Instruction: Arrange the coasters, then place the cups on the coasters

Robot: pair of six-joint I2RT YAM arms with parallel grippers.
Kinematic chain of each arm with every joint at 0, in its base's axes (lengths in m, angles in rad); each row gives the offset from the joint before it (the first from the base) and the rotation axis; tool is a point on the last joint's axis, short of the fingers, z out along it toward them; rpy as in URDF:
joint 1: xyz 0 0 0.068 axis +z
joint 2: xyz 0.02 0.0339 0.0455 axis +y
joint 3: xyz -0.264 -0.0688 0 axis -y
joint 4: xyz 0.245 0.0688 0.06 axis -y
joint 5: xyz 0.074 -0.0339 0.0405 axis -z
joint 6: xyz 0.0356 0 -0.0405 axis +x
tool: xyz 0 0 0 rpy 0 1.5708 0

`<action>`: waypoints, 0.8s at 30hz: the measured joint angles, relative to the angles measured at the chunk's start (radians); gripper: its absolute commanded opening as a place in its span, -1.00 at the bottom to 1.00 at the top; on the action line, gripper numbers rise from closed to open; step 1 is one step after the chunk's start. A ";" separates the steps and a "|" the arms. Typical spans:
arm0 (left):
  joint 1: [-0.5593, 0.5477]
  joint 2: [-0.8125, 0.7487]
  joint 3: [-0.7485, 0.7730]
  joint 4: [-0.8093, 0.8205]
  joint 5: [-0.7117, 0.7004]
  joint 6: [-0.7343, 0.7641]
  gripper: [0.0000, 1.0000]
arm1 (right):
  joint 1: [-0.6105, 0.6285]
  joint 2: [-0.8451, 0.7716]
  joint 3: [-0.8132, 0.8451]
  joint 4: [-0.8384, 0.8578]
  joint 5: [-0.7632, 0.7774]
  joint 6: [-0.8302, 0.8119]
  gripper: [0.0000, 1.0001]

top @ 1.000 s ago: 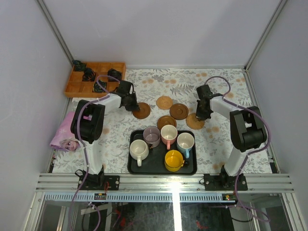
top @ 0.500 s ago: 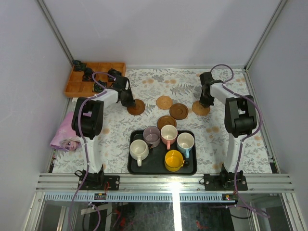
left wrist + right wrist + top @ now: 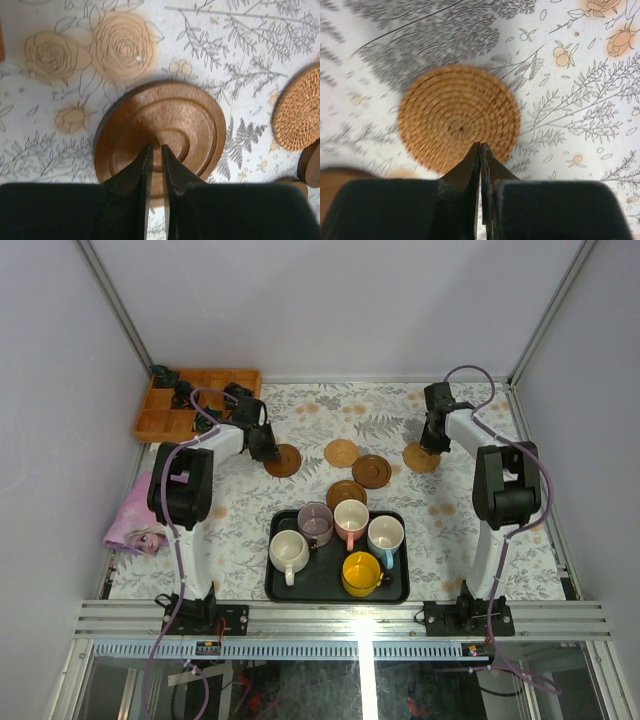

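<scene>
Several coasters lie on the flowered cloth. A brown ringed coaster [image 3: 283, 460] [image 3: 165, 115] lies at the left, and the tips of my left gripper [image 3: 264, 447] [image 3: 156, 146] rest on its top, shut but for a thin slit, holding nothing. A woven tan coaster [image 3: 421, 457] [image 3: 455, 110] lies at the right under my right gripper [image 3: 431, 443] [image 3: 479, 144], which is shut with its tips on the disc. Between them lie a woven coaster [image 3: 341, 452], a dark coaster [image 3: 371, 471] and a brown coaster [image 3: 346, 494]. The cups, cream [image 3: 289, 551], mauve [image 3: 315, 523], pink [image 3: 351, 520], blue [image 3: 385, 535] and yellow [image 3: 361, 573], stand on the black tray [image 3: 400, 585].
A wooden compartment box [image 3: 165, 423] holding black items sits at the back left. A pink cloth [image 3: 135, 515] lies at the left edge. Grey walls enclose the table on three sides.
My right gripper has pushed the woven tan coaster away from the tray and slightly to the right. My left gripper has slid the brown coaster slightly farther back and left, and its tips have parted a hair.
</scene>
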 measured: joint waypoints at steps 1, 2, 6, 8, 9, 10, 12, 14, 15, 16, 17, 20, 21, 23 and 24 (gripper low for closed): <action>0.001 -0.013 -0.016 0.004 0.006 0.006 -0.70 | 0.003 -0.031 -0.020 0.006 -0.011 -0.006 -1.00; 0.002 -0.029 -0.032 0.005 0.009 0.014 -0.69 | 0.006 -0.062 -0.037 0.013 -0.021 -0.011 -1.00; -0.006 -0.109 -0.070 0.007 0.025 0.046 -0.65 | 0.037 -0.180 -0.077 0.049 -0.060 -0.038 -1.00; -0.021 -0.140 -0.073 0.011 0.029 0.066 -0.64 | 0.060 -0.220 -0.092 0.082 -0.098 -0.054 -1.00; -0.036 -0.154 -0.073 0.016 0.031 0.078 -0.64 | 0.073 -0.230 -0.098 0.098 -0.117 -0.063 -1.00; -0.055 -0.164 -0.073 0.023 0.037 0.091 -0.64 | 0.089 -0.234 -0.102 0.115 -0.143 -0.071 -1.00; -0.105 -0.169 -0.072 0.031 0.057 0.111 -0.64 | 0.119 -0.221 -0.103 0.132 -0.189 -0.084 -1.00; -0.153 -0.161 -0.072 0.033 0.093 0.123 -0.64 | 0.145 -0.196 -0.103 0.145 -0.228 -0.090 -1.00; -0.178 -0.153 -0.072 0.035 0.118 0.127 -0.64 | 0.157 -0.180 -0.103 0.150 -0.245 -0.092 -1.00; -0.203 -0.142 -0.070 0.038 0.142 0.131 -0.63 | 0.172 -0.156 -0.103 0.154 -0.268 -0.093 -1.00; -0.224 -0.129 -0.066 0.038 0.166 0.134 -0.63 | 0.181 -0.137 -0.103 0.156 -0.288 -0.092 -1.00; -0.262 -0.084 -0.046 0.035 0.219 0.142 -0.63 | 0.201 -0.082 -0.103 0.163 -0.334 -0.089 -1.00; -0.268 -0.068 -0.038 0.032 0.234 0.145 -0.62 | 0.207 -0.065 -0.103 0.163 -0.349 -0.086 -1.00; -0.274 -0.044 -0.026 0.026 0.260 0.155 -0.62 | 0.214 -0.044 -0.103 0.163 -0.374 -0.081 -1.00; -0.275 -0.037 -0.021 0.022 0.270 0.159 -0.61 | 0.215 -0.040 -0.103 0.164 -0.386 -0.078 -1.00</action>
